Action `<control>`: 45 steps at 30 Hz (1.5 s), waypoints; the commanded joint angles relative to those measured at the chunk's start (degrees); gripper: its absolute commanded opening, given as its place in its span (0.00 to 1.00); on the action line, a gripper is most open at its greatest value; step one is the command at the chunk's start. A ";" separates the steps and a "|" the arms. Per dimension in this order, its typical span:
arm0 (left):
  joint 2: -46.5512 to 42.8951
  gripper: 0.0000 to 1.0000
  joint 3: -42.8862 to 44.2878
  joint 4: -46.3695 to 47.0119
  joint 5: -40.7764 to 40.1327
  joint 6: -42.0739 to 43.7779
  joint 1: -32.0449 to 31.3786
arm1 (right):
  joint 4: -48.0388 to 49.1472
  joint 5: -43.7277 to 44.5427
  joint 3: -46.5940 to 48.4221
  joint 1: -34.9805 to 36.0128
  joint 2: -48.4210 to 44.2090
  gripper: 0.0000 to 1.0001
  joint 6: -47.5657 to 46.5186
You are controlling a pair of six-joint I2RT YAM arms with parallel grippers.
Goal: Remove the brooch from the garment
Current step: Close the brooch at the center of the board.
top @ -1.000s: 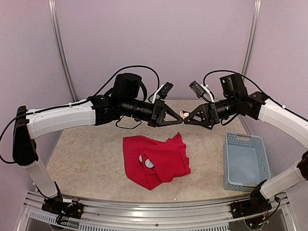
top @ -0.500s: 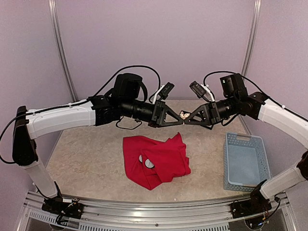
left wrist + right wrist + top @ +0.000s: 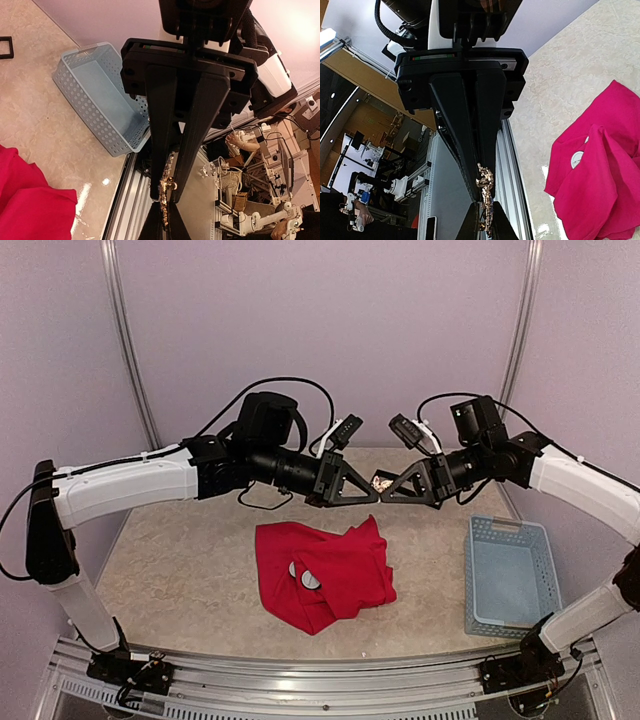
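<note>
Top view is bright and even, soft light from overhead, slight pink cast, straight rails bowing toward the edges. The garment leaves only a faint shadow on the table. Left wrist view has a white glare patch by the table's edge. In the right wrist view the right claw goes almost silhouette-black, while the brooch glints gold; the room behind looks soft.

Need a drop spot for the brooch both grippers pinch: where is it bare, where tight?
Bare: the basket, empty; the table strip between basket and garment; a wider patch left of the garment. Tight: beyond the garment, where left gripper and right gripper meet on the brooch.
</note>
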 commanded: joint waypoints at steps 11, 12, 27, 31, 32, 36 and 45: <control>1.24 0.00 4.26 -5.19 -1.15 4.37 -2.65 | -5.94 9.58 2.42 0.25 4.07 0.04 -0.76; 0.98 0.00 4.00 -5.20 -1.79 4.38 -2.70 | -6.12 10.96 2.47 0.11 3.96 0.04 -0.39; -0.16 0.00 1.65 -6.69 -5.51 2.24 -2.02 | 5.03 3.31 -0.46 -2.38 -3.03 0.32 3.44; -0.03 0.00 1.69 -6.39 -5.10 2.19 -1.68 | 8.07 -0.79 -1.70 -2.40 -5.01 0.44 4.97; -0.03 0.00 1.74 -6.36 -5.00 2.19 -1.58 | 8.27 -1.14 -1.97 -2.38 -5.24 0.46 5.24; -0.13 0.00 1.72 -6.08 -4.94 2.19 -1.31 | 8.21 -1.79 -2.76 -2.40 -5.47 0.51 5.36; -1.29 0.00 -0.26 -1.62 -2.46 1.75 -1.20 | -1.12 3.68 0.06 -2.41 -3.12 0.43 -1.05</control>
